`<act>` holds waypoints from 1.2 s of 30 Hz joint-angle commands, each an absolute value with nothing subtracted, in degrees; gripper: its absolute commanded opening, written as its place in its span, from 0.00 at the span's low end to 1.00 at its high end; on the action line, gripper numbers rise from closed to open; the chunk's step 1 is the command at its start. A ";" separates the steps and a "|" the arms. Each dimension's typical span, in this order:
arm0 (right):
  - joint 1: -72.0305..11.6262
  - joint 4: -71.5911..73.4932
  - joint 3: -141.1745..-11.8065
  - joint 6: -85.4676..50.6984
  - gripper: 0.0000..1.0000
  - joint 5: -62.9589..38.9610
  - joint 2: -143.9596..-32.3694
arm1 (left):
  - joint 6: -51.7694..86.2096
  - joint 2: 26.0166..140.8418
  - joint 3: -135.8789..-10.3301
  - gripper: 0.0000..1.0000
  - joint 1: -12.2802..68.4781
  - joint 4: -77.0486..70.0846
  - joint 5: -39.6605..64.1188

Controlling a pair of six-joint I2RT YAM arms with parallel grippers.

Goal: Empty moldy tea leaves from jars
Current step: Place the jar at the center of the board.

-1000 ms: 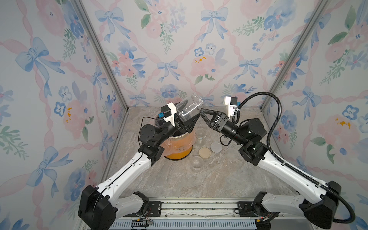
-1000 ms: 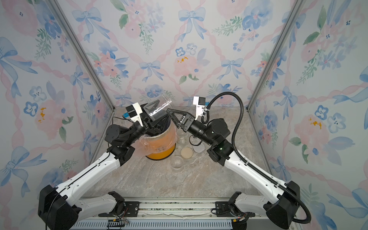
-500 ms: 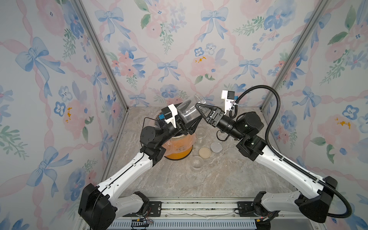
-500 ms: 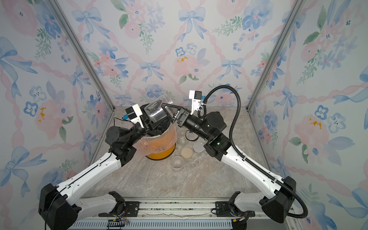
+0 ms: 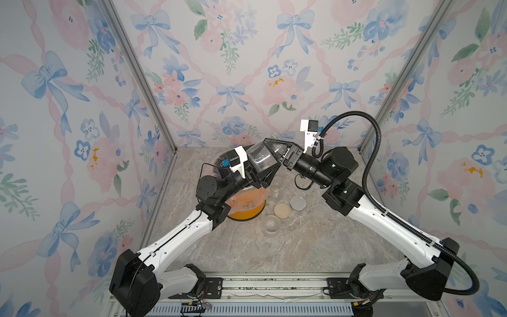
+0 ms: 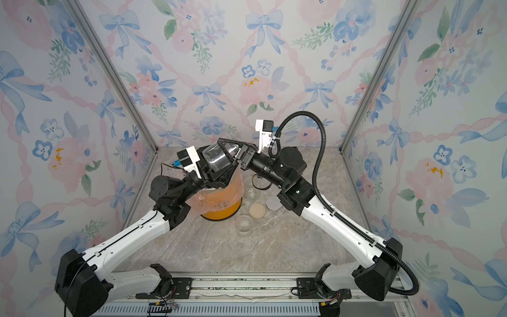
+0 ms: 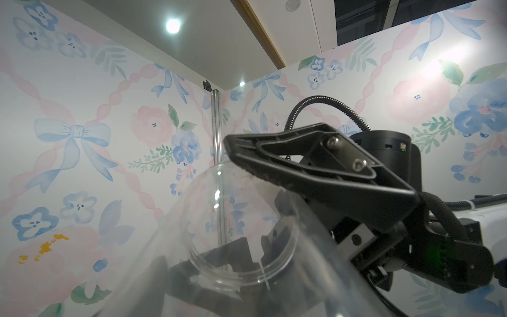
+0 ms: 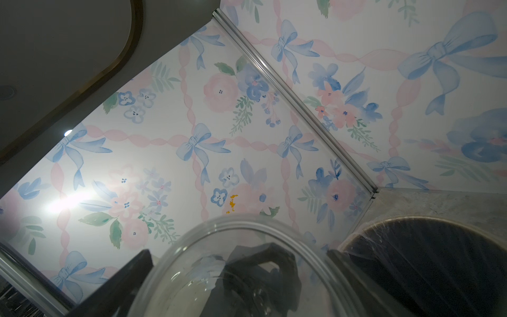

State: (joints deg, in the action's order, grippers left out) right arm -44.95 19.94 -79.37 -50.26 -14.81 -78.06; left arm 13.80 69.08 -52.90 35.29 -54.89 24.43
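Observation:
My left gripper (image 5: 259,170) is shut on a clear jar (image 5: 258,159), held tilted above the orange bin (image 5: 247,205). The jar (image 8: 247,274) looks empty apart from a few specks. My right gripper (image 5: 270,157) stands open, with its fingers (image 8: 123,274) on either side of the jar's far end. One right finger (image 7: 301,164) lies along the jar's wall (image 7: 241,227). Two more clear jars (image 5: 277,186) (image 5: 270,225) stand lidless on the table. The tea leaves are out of view.
A beige lid (image 5: 281,210), a silver lid (image 5: 298,203) and a translucent lid (image 5: 318,211) lie flat right of the bin. The plastic-lined bin (image 8: 439,260) shows a dark inside. Flowered walls close in the marble table (image 5: 274,252) on three sides.
My right arm has swung left toward the held jar, and its open fingers now straddle the jar's far end. The left gripper has lowered the jar slightly.

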 commanded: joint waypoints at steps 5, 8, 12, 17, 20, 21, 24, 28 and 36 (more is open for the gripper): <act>-43.47 21.10 -81.52 -50.87 0.89 -17.88 -79.45 | 13.82 68.85 -50.63 0.49 35.68 -55.72 23.45; -42.74 21.62 -81.04 -51.54 0.87 -18.24 -79.38 | 13.54 68.92 -50.36 0.55 35.68 -55.71 22.53; -41.69 22.02 -80.11 -52.20 0.85 -18.72 -79.03 | 13.10 69.17 -50.45 0.62 35.69 -55.42 21.69; -40.19 22.09 -79.79 -52.76 0.83 -19.44 -78.35 | 11.67 68.95 -50.43 0.88 35.68 -54.29 19.71; -38.99 21.50 -79.80 -52.82 0.83 -19.94 -77.98 | 10.11 68.38 -51.10 0.98 35.69 -51.90 19.18; -38.51 21.53 -79.65 -52.90 0.82 -20.16 -77.72 | 9.65 68.09 -51.30 0.98 35.68 -51.02 19.07; -36.85 21.36 -79.41 -53.41 0.82 -20.86 -77.09 | 8.13 66.95 -51.59 0.98 35.69 -48.29 18.02; -33.47 20.59 -78.24 -53.20 0.82 -21.75 -75.85 | 7.55 65.28 -51.68 0.98 35.62 -43.86 14.09; -23.52 16.76 -70.19 -50.87 0.81 -22.41 -69.65 | 8.46 58.84 -50.75 0.98 35.68 -27.60 0.09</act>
